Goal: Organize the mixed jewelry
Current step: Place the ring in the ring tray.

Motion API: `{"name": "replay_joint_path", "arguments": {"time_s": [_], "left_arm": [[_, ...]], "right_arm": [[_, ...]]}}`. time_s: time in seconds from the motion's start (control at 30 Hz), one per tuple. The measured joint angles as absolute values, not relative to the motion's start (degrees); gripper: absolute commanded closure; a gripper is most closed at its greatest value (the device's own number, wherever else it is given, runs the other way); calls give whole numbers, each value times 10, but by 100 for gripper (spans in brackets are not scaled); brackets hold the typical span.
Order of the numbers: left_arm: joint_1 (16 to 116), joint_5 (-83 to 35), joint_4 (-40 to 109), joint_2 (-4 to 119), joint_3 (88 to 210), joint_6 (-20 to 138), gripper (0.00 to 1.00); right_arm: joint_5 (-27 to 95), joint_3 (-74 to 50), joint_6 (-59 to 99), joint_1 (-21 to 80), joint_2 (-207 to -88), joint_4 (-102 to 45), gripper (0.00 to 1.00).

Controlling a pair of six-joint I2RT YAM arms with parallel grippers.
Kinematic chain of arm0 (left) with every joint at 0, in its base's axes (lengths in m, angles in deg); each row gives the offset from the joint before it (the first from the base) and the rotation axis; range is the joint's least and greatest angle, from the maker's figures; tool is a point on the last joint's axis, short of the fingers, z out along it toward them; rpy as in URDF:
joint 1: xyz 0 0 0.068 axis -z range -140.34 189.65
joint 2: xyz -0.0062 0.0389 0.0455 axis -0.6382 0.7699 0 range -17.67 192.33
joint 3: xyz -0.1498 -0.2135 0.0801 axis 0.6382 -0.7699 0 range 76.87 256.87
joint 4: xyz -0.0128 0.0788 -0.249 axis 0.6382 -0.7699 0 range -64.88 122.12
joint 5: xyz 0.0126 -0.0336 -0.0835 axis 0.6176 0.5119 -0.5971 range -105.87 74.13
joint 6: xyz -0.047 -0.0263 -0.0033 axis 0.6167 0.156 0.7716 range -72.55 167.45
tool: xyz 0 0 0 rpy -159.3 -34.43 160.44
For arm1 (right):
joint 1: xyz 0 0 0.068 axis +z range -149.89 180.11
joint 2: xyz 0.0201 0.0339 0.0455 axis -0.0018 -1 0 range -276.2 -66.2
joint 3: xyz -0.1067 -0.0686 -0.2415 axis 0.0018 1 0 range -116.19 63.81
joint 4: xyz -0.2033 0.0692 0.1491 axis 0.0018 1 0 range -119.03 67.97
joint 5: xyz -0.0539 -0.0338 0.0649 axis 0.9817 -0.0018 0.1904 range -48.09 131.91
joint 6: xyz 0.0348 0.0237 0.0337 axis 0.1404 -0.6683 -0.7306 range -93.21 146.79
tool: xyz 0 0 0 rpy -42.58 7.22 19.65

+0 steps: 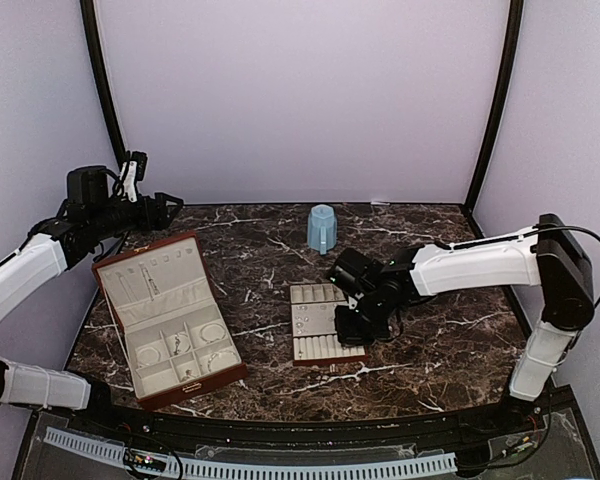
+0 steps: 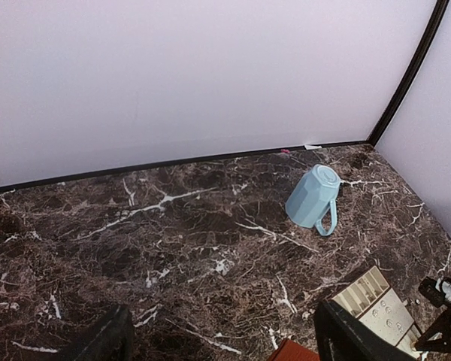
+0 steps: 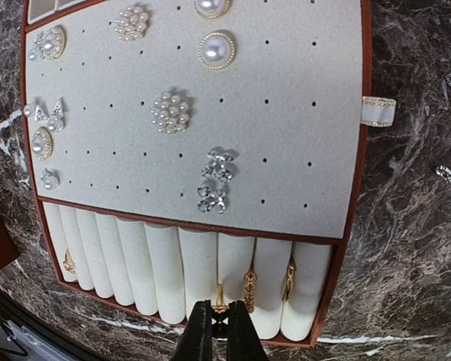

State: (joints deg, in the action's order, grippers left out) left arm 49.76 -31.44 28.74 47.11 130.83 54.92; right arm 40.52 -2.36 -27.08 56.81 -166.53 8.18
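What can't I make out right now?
Right wrist view: the shut right gripper covers part of the ring; grip unclear.
Top view: jewelry in the box too small to identify.
Left wrist view: tray cut off by the bottom edge and the left gripper.

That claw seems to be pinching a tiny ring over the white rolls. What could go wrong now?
The right gripper pinches a gold ring right at the end of the rolls; released badly, it might slide off the tray onto the marble. Small loose pieces lie beside the tray, where the right arm pulling back might knock them away.
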Motion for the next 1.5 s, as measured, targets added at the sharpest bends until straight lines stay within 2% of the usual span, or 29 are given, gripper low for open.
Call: {"name": "replay_joint_path", "arguments": {"time_s": [1.1,1.23,1.5], "left_arm": [[498,-314,287,471,1308,541,14],[498,-314,287,471,1308,541,14],[498,-314,287,471,1308,541,14]], "right_arm": [[433,-62,-262,587,-1709,110,100],[437,-73,-259,587,-1713,123,87],[450,-102,-249,588,-1713,145,77]]}}
